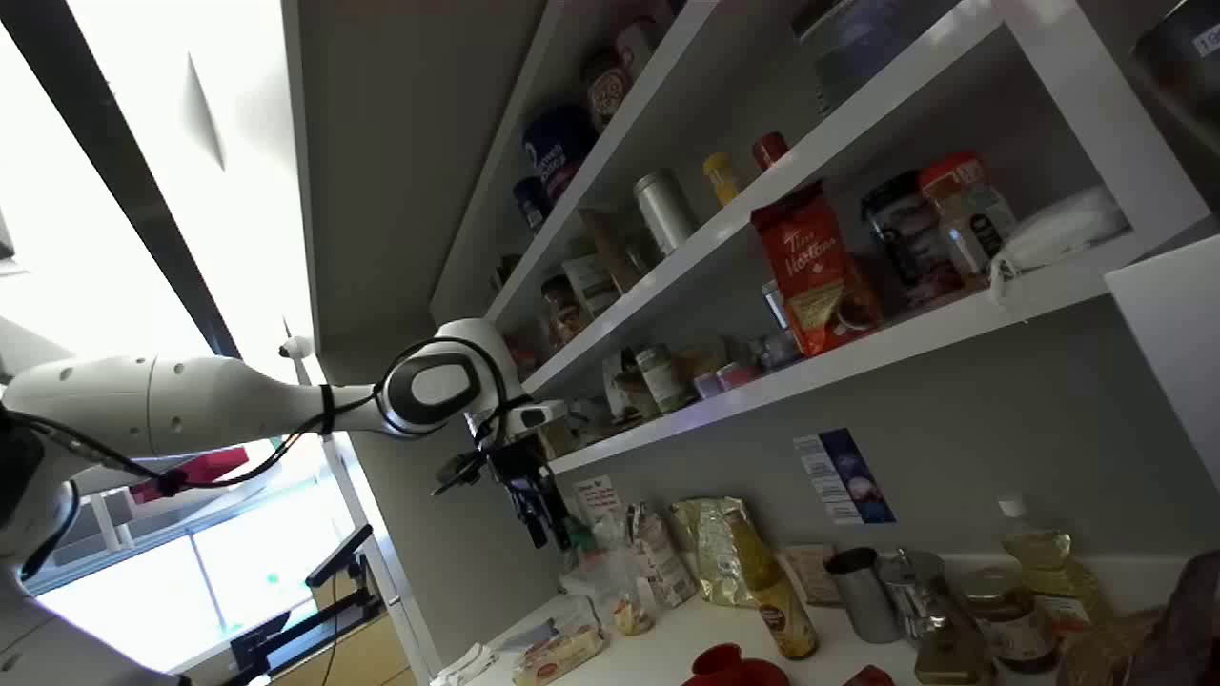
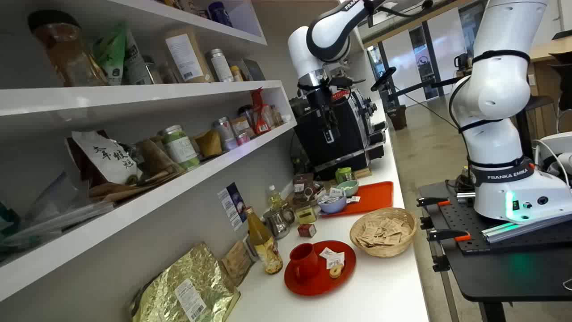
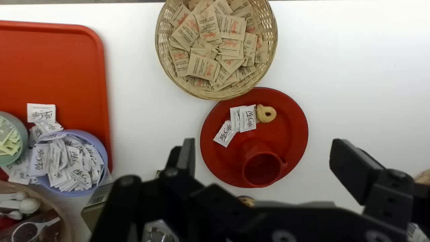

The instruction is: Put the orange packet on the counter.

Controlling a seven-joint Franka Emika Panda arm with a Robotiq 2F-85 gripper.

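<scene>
The orange packet (image 1: pixel 810 257) is a glossy orange-red bag standing upright at the front edge of the lower wall shelf. It also shows small at that shelf's far end in an exterior view (image 2: pixel 260 116). The counter (image 3: pixel 356 67) is the pale worktop below; it shows in both exterior views (image 1: pixel 658 653) (image 2: pixel 380 295). My gripper (image 3: pixel 262 156) is open, with nothing between its fingers. It points down above the counter, over the red plate in the wrist view. In both exterior views the gripper (image 1: pixel 548 529) (image 2: pixel 330 132) is apart from the packet.
A black-lidded jar and a red-lidded jar stand beside the packet. The white shelf edge (image 2: pixel 178 185) runs above the counter. On the counter are a red plate (image 2: pixel 313 288) with a red mug (image 2: pixel 304 259), a packet-filled basket (image 2: pixel 380 251), a red tray (image 2: pixel 375 197) and a bottle (image 2: pixel 263 241).
</scene>
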